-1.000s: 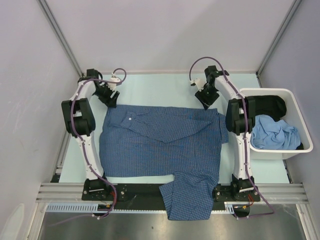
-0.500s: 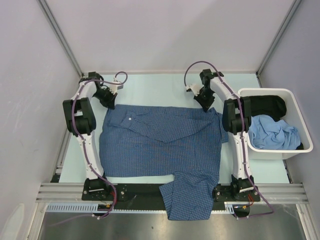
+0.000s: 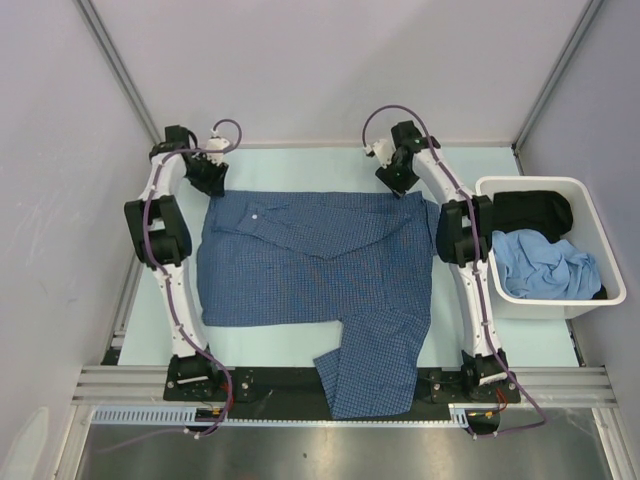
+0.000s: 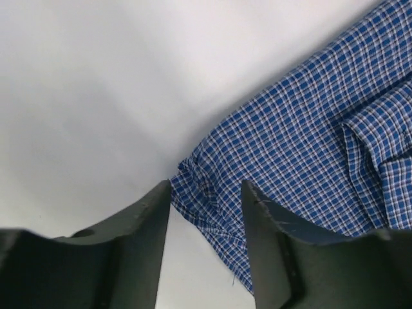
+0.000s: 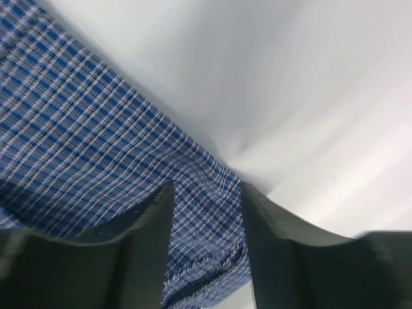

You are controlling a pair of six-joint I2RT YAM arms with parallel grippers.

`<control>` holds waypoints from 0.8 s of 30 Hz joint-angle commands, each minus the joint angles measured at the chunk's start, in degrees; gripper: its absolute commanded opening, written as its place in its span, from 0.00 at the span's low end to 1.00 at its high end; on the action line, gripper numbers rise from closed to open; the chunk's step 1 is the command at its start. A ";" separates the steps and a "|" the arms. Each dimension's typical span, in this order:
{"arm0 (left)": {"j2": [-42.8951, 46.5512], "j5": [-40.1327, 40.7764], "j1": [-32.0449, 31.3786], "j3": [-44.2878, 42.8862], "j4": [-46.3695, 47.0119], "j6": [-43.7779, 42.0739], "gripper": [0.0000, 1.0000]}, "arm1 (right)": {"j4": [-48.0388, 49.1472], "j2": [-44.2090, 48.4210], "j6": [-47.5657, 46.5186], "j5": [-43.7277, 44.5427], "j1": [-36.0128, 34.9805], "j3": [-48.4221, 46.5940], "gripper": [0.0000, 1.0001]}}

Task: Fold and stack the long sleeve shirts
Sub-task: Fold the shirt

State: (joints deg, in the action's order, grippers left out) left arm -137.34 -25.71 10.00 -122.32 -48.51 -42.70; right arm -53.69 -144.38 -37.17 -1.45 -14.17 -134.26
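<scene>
A dark-blue checked long sleeve shirt (image 3: pixel 320 260) lies spread flat on the pale table, one sleeve (image 3: pixel 370 370) reaching over the near edge onto the black rail. My left gripper (image 3: pixel 212 185) sits at the shirt's far left corner. In the left wrist view its jaws (image 4: pixel 206 193) stand apart, with the frayed cloth corner (image 4: pixel 212 193) lying loose between them over bare table. My right gripper (image 3: pixel 398 185) is at the far right corner. In the right wrist view its jaws (image 5: pixel 206 190) are also apart, and the shirt's hem (image 5: pixel 206 225) lies across the gap.
A white bin (image 3: pixel 590 300) stands at the right edge of the table, holding a crumpled light-blue garment (image 3: pixel 545 265) and a black one (image 3: pixel 535 210). Grey walls close in the back and both sides. A metal rail (image 3: pixel 320 385) runs along the near edge.
Both grippers shut on the shirt's far corners and drew it toward the back wall, then parted their jaws. The hanging sleeve slid up with the cloth.
</scene>
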 commanded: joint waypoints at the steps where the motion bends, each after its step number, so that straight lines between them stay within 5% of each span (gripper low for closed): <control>1: 9.18 -3.89 0.90 4.89 4.56 4.37 0.58 | -2.12 10.31 3.94 -4.41 0.11 1.08 0.54; 9: 15.08 -12.86 -0.41 10.95 2.46 10.09 0.61 | -9.49 13.16 10.97 -17.17 0.11 4.88 0.52; 12: 15.34 -14.54 -2.17 14.29 1.58 12.63 0.70 | -12.31 11.14 11.76 -19.99 0.55 5.23 0.50; 24: 15.87 -7.43 -9.29 25.73 4.13 14.75 0.67 | -14.42 10.08 10.19 -22.10 2.83 13.31 0.40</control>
State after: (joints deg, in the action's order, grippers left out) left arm -122.80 -34.63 2.02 -97.73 -45.63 -29.06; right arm -66.32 -134.80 -26.61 -22.06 -12.58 -122.06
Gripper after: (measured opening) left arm 0.667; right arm 0.430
